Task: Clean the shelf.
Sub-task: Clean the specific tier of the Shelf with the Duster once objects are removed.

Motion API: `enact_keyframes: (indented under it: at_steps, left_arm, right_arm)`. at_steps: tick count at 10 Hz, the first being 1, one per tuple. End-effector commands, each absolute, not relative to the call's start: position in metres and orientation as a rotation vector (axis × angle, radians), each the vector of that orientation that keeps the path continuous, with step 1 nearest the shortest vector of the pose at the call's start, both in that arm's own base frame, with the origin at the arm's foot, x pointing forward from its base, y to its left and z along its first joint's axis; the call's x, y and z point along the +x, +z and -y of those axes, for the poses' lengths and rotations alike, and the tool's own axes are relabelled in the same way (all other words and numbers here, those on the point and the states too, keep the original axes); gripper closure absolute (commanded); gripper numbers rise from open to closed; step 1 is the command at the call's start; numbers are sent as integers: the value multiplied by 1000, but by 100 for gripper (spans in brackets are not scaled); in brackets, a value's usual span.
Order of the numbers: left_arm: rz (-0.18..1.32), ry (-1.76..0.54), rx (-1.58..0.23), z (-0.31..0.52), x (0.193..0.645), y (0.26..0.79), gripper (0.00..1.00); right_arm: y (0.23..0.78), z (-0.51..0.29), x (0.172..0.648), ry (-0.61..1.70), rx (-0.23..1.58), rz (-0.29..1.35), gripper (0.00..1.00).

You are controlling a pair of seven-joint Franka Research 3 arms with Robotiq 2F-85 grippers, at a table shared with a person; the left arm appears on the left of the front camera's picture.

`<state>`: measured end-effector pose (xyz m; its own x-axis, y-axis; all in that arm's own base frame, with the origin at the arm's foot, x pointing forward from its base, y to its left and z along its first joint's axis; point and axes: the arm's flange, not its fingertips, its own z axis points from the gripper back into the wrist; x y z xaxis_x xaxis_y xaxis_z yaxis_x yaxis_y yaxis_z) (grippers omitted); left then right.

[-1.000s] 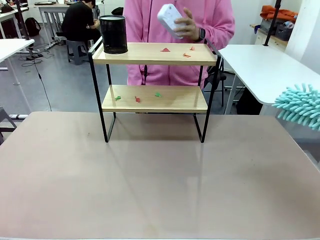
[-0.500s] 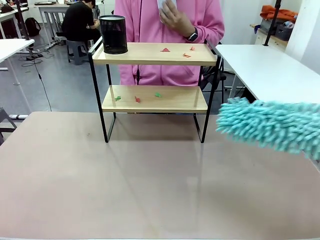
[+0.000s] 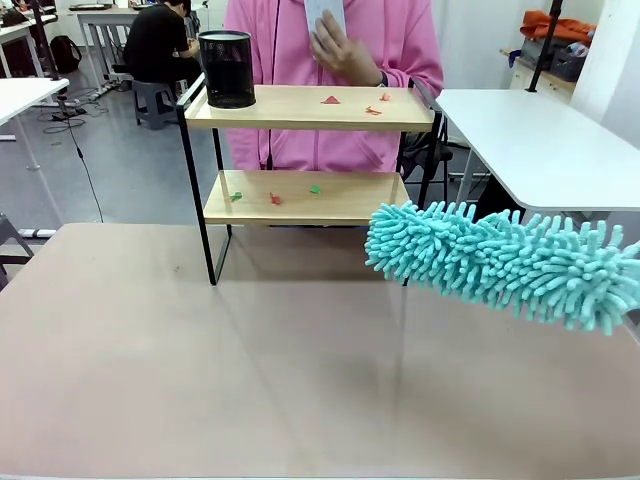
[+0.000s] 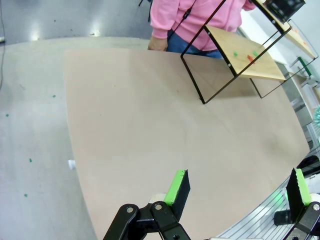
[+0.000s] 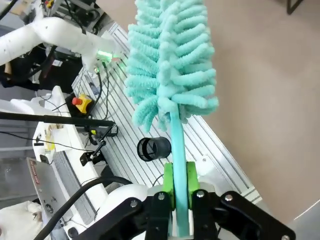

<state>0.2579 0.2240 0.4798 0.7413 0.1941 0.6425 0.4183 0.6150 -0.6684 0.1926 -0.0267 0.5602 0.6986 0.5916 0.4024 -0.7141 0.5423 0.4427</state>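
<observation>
The shelf (image 3: 310,108) stands at the far side of the table, two light wooden boards on a black frame, with small red and green scraps (image 3: 330,99) on both boards. In the left wrist view the shelf (image 4: 247,57) sits at the upper right. A teal fluffy duster (image 3: 500,260) reaches in from the right, its tip just in front of the shelf's right leg, level with the space under the lower board. My right gripper (image 5: 179,185) is shut on the duster's teal handle (image 5: 177,145). My left gripper (image 4: 237,187) hangs open above the table's near edge.
A black mesh cup (image 3: 227,68) stands on the top board's left end. A person in a pink top (image 3: 330,40) stands behind the shelf holding a white object (image 3: 325,15) at chest height. A white table (image 3: 535,140) is at the right. The brown table (image 3: 250,370) lies bare in front.
The duster has swung leftward from the right edge toward the shelf. The person has raised the white object a little higher.
</observation>
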Motion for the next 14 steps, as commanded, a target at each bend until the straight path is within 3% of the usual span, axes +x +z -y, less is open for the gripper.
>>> enact_keyframes:
  at_steps: [1,7,9,12,14]
  left_arm:
    - [775,-159,-929,-223,258,481,0]
    - [775,-159,-929,-223,258,481,0]
    - [775,-159,-929,-223,258,481,0]
    - [775,-159,-929,-223,258,481,0]
    - [775,-159,-929,-223,258,481,0]
  right_arm:
    - [560,24,193,774,609,223,88]
    - [532,-103,300,600,380,349,88]
    - [526,-131,312,486,344,510,88]
    - [510,-128,314,350,262,496,88]
    - [535,-132,326,435,333,511,88]
